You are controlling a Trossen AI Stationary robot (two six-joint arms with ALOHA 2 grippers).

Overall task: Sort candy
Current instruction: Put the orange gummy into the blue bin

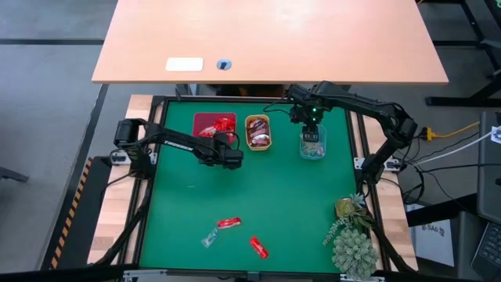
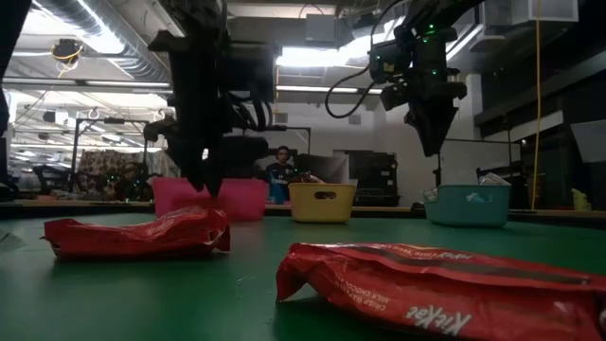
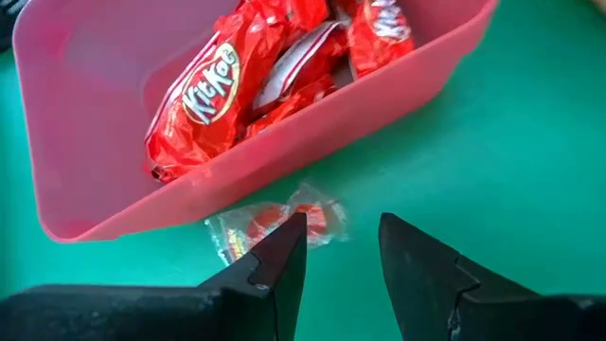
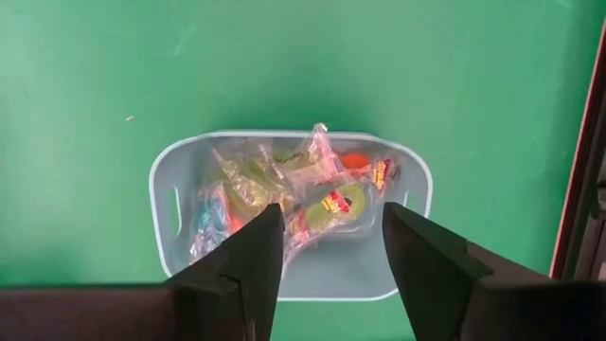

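Jaws: my left gripper [image 3: 341, 248] open, empty, low beside the red tray [image 3: 85, 189] | my right gripper [image 4: 327, 248] open, empty, above the teal tray [image 4: 166, 204] | target: clear-wrapped candy [image 3: 275, 224] on the mat just ahead of my left fingertips, touching the tray wall, long axis across my gap | two other loose candies [image 1: 228, 223] almost touching; left arm nearer.

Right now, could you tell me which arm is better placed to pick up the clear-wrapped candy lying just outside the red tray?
Left. Its open gripper hangs right at that candy beside the red tray. The right gripper, also open, hangs over the teal tray across the table.
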